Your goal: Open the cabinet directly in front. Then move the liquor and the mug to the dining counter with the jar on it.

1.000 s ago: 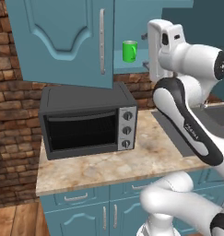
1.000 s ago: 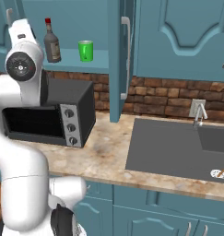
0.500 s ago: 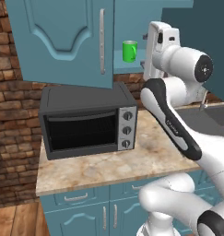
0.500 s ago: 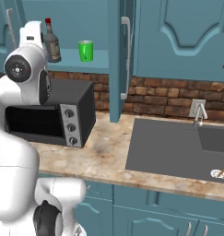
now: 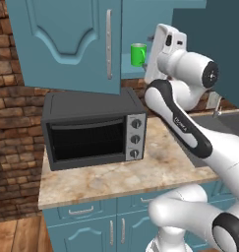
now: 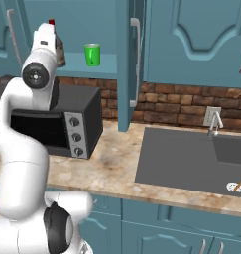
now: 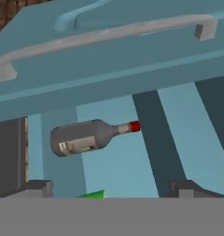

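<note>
The teal cabinet (image 6: 191, 39) stands open, its door (image 6: 126, 64) swung out edge-on toward me. On its shelf are the green mug (image 5: 138, 54) (image 6: 92, 54) and the dark liquor bottle (image 6: 59, 49) with a red cap. My white hand (image 5: 166, 42) is raised at shelf height, just in front of the bottle and beside the mug. The hand view is rolled, so the liquor (image 7: 85, 137) lies sideways ahead of my open gripper (image 7: 111, 189), with nothing between its fingers. A sliver of the mug (image 7: 96, 195) shows low down. The dining counter and the jar are out of view.
A black toaster oven (image 5: 91, 129) sits on the marbled counter (image 5: 116, 177) under the shelf. The open left door (image 5: 67, 39) with its bar handle (image 7: 104, 32) is close by the hand. A dark sink (image 6: 191, 158) with a faucet (image 6: 213, 121) lies to the right, a brick wall behind.
The arm has swung its upper links round, and the hand has shifted toward the bottle on the shelf. The jaws stay wide apart; bottle and mug have not moved.
</note>
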Robot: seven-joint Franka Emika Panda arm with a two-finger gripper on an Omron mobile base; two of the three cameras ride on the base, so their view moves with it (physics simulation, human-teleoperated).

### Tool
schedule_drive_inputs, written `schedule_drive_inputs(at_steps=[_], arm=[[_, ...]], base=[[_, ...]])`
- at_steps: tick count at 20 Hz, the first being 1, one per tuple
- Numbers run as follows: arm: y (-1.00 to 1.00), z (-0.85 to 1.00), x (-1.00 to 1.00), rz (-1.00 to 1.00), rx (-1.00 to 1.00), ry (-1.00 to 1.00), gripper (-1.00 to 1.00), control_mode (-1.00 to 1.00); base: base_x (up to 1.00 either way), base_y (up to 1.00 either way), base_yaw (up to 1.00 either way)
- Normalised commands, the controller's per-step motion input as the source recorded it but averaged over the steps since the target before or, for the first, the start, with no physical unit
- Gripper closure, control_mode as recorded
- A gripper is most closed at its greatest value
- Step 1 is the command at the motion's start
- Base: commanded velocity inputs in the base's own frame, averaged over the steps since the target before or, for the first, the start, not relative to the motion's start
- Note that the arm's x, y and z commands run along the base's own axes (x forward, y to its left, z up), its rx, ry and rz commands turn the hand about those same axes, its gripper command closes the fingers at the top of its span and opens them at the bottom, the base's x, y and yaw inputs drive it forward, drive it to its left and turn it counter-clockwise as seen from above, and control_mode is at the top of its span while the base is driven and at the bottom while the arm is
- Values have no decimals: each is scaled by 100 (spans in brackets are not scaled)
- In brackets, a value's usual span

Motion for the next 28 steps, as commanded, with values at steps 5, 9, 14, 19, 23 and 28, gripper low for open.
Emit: schedule_drive_inputs(at_steps=[5,9,14,19,23,28], arm=[[6,0,31,16,1,1,-100,-100],[10,0,33,12,0,0,-100,-100],[11,-4,40,10,0,0,-100,-100],[33,-7,38,8,0,0,-100,-100],[16,-5,38,10,0,0,-100,-100],[0,-7,36,10,0,-1,-100,-100]], base=[[0,0,0],[0,0,0],[0,0,0],[0,0,0],[0,0,0],[0,0,0]])
